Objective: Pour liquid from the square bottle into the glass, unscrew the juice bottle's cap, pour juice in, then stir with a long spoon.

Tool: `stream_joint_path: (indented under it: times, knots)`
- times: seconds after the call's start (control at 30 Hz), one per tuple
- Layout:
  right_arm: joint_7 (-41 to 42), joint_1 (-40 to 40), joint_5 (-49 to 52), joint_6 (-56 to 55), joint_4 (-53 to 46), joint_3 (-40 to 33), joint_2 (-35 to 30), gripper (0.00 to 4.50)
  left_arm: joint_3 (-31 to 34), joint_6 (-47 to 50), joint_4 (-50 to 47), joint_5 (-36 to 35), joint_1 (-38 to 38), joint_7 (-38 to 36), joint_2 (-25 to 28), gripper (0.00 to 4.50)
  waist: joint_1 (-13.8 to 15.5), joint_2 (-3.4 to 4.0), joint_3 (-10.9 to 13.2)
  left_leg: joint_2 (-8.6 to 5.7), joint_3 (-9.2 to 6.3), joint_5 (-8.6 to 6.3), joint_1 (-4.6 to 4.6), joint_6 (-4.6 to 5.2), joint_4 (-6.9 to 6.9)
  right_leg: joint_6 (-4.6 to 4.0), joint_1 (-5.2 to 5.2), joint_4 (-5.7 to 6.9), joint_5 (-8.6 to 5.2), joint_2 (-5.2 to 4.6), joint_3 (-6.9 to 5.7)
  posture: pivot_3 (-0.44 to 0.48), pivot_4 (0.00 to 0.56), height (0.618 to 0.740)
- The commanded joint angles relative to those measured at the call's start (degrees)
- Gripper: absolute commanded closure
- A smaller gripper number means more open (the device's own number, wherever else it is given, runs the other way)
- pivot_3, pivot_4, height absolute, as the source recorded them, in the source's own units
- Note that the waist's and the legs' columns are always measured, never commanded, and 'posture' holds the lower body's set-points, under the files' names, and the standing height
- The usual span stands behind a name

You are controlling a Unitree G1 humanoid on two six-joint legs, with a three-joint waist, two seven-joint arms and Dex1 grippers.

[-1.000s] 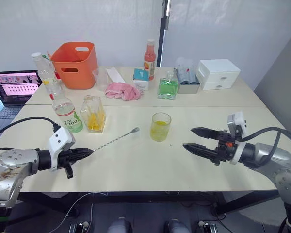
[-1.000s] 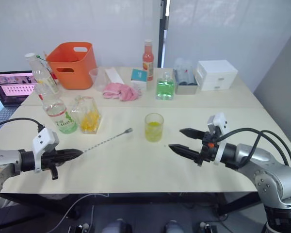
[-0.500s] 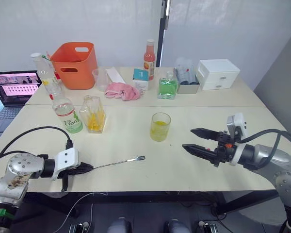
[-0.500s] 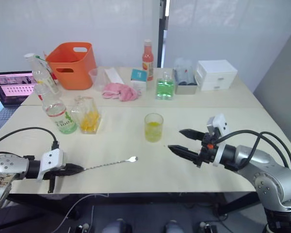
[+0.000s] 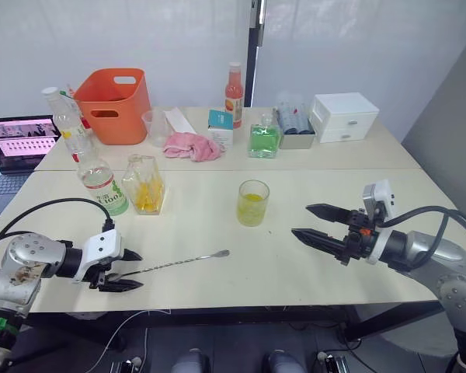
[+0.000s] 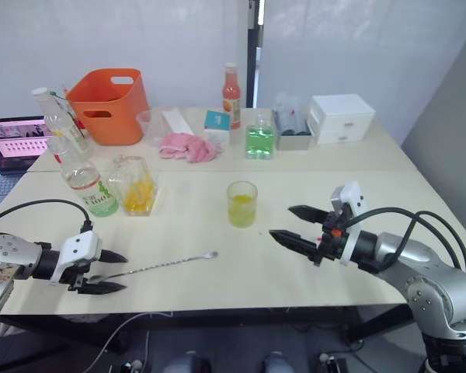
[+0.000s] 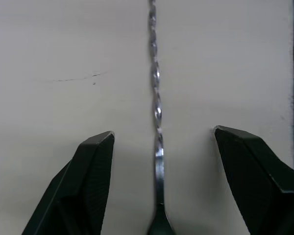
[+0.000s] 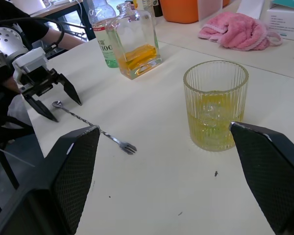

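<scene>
Between the spread fingers of the left gripper (image 5: 123, 270) lay the long spoon (image 5: 171, 263), just released, while the right gripper (image 5: 317, 223) was open too.

Bare table (image 5: 217, 291) runs along the near edge between your two grippers, broken by the long spoon (image 5: 171, 263) lying flat near the near-left corner. The glass (image 5: 252, 203) stands alone mid-table with open surface all around it. Toward the left edge, the square bottle (image 5: 144, 184) and the juice bottle (image 5: 101, 183) stand just beside each other. The far edge is crowded by an orange bin (image 5: 113, 94), a pink cloth (image 5: 191, 145), a green bottle (image 5: 264, 138) and white drawers (image 5: 343, 116).
</scene>
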Motion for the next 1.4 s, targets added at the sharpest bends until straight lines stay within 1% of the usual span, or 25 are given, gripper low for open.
stream_joint_path:
  times: [0.03,0.27,0.37,0.4,0.43,0.6,0.63,0.67,0.83,0.9,0.97,1.07,1.1,1.17,1.27,1.3,1.37,1.4]
  knots:
    - [-0.84,-1.65,0.64,-0.75,-0.91,-1.12,0.61,0.0,-1.59,0.92,-0.95,1.12,-2.46,-0.66,0.15,1.25,0.14,0.0,0.0,0.0,0.0,0.0,0.0,0.0,0.02,0.0,0.01,0.0,0.0,0.0,0.0,0.0,0.15,0.715]
    - [-1.82,-0.26,1.28,-0.38,-2.6,-1.91,0.82,0.0,-6.04,0.94,-0.86,6.29,-4.6,1.03,-1.33,1.25,0.48,0.0,0.0,-0.16,-0.02,0.0,0.0,0.0,0.02,0.02,0.05,0.01,-0.01,-0.03,0.0,0.0,0.15,0.715]
    - [-2.25,0.32,1.8,-0.22,-3.34,-2.38,0.77,0.0,-7.27,1.56,-1.28,7.68,-4.64,1.11,-1.36,2.08,0.43,0.01,-0.01,-0.19,-0.03,0.0,0.05,0.0,0.03,0.03,0.1,0.03,-0.01,-0.06,0.02,0.0,0.15,0.715]
    - [-2.32,0.38,1.88,-0.21,-3.42,-2.42,0.75,0.0,-7.36,1.64,-1.32,7.8,-4.65,1.14,-1.37,2.47,0.37,0.01,-0.01,-0.19,-0.03,0.0,0.06,0.0,0.03,0.03,0.1,0.03,-0.01,-0.06,0.02,0.0,0.15,0.715]
    - [-2.38,0.41,1.91,-0.21,-3.45,-2.43,0.74,0.0,-7.38,1.67,-1.33,7.82,-4.66,1.16,-1.37,2.74,0.35,0.01,-0.01,-0.18,-0.03,0.0,0.06,0.0,0.03,0.03,0.1,0.03,-0.01,-0.06,0.02,0.0,0.15,0.715]
    - [-2.95,1.4,2.09,-0.21,-4.4,-2.86,1.0,0.0,-8.05,1.15,-0.17,7.43,-4.2,-0.42,-1.31,4.39,0.29,0.01,-0.01,-0.18,-0.03,0.0,0.07,0.0,0.01,0.05,0.09,0.03,-0.03,-0.05,0.03,0.0,0.15,0.715]
    - [-2.99,1.46,2.11,-0.21,-4.44,-2.9,1.0,0.0,-7.99,1.05,0.0,7.26,-4.26,-0.53,-1.41,4.48,0.28,0.02,-0.01,-0.18,-0.03,0.0,0.07,0.01,0.01,0.05,0.09,0.03,-0.03,-0.05,0.02,0.0,0.15,0.715]
    - [-2.99,1.53,2.11,-0.24,-4.46,-2.93,1.0,0.0,-7.97,1.02,0.05,7.17,-4.27,-0.58,-1.48,4.48,0.26,0.02,-0.01,-0.18,-0.03,0.0,0.07,0.01,0.0,0.05,0.09,0.03,-0.03,-0.05,0.03,0.0,0.15,0.715]
    - [-3.23,1.17,2.15,-0.33,-3.96,-2.65,0.78,0.0,-6.63,-2.81,6.98,4.9,-7.4,-4.8,-2.11,4.48,0.25,0.02,-0.01,-0.18,-0.02,0.0,0.07,0.0,0.01,0.05,0.09,0.04,-0.03,-0.05,0.03,0.0,0.15,0.715]
    - [-3.4,1.05,2.06,-0.28,-3.64,-2.59,0.71,0.0,-4.97,-1.13,7.79,1.59,-9.15,-7.88,-2.0,4.48,0.15,0.01,-0.01,-0.18,-0.02,0.0,0.07,0.01,0.02,0.05,0.08,0.04,-0.03,-0.04,0.02,0.0,0.15,0.715]
    - [-3.9,1.27,2.25,0.02,-3.36,-2.84,0.79,0.0,-3.45,4.68,5.71,-5.91,-11.04,-9.86,-0.96,4.48,0.1,-0.03,0.02,-0.17,-0.02,0.0,0.02,0.01,0.02,0.05,0.03,0.04,-0.03,-0.02,0.02,0.0,0.15,0.715]
    - [-4.28,1.81,2.43,0.26,-3.24,-3.14,0.72,0.0,-2.55,11.16,3.3,-13.31,-12.2,-10.19,0.15,4.48,0.2,-0.17,0.1,-0.14,-0.09,0.0,-0.06,0.0,0.06,0.05,-0.02,0.1,-0.03,-0.01,0.0,0.0,0.15,0.715]
    - [-4.56,2.27,3.0,0.45,-3.3,-3.53,0.94,0.0,-1.76,15.56,1.48,-17.07,-12.35,-10.19,0.37,4.48,0.24,-0.18,0.1,-0.17,-0.14,0.0,-0.07,0.01,0.08,0.07,0.0,0.1,-0.04,-0.02,0.0,0.0,0.15,0.715]
    - [-5.11,3.21,4.42,0.89,-3.56,-4.44,1.27,0.0,-0.02,22.16,-2.24,-22.04,-12.17,-10.19,0.04,4.48,0.23,-0.19,0.11,-0.18,-0.19,0.0,-0.06,0.01,0.09,0.09,0.03,0.09,-0.04,-0.04,0.0,0.0,0.15,0.715]
    - [-5.49,4.14,7.81,2.23,-4.7,-5.27,1.25,0.0,2.68,30.36,-8.31,-27.4,-11.68,-7.42,-2.05,4.48,0.25,-0.19,0.11,-0.2,-0.27,0.0,-0.06,0.01,0.08,0.13,0.05,0.1,-0.06,-0.06,0.01,0.0,0.15,0.715]
    - [-6.19,3.9,10.77,3.24,-5.64,-5.19,1.76,0.0,3.58,33.12,-11.09,-29.73,-11.75,-4.59,-3.89,4.48,0.23,-0.19,0.11,-0.21,-0.31,0.0,-0.05,0.01,0.09,0.13,0.06,0.11,-0.06,-0.05,0.01,0.0,0.15,0.715]
    - [-7.31,3.49,14.34,4.43,-6.68,-5.07,2.31,0.0,4.85,36.41,-14.39,-32.13,-11.76,-1.14,-6.1,4.48,0.18,-0.19,0.11,-0.21,-0.38,0.01,-0.03,0.01,0.09,0.13,0.07,0.13,-0.06,-0.04,0.03,0.0,0.15,0.715]
    - [-9.67,1.89,16.77,4.73,-7.69,-3.31,4.34,0.0,5.61,38.62,-16.63,-34.47,-12.17,2.33,-8.73,4.48,0.16,-0.2,0.11,-0.2,-0.47,0.01,-0.01,0.01,0.09,0.13,0.08,0.14,-0.06,-0.03,0.04,0.0,0.15,0.715]
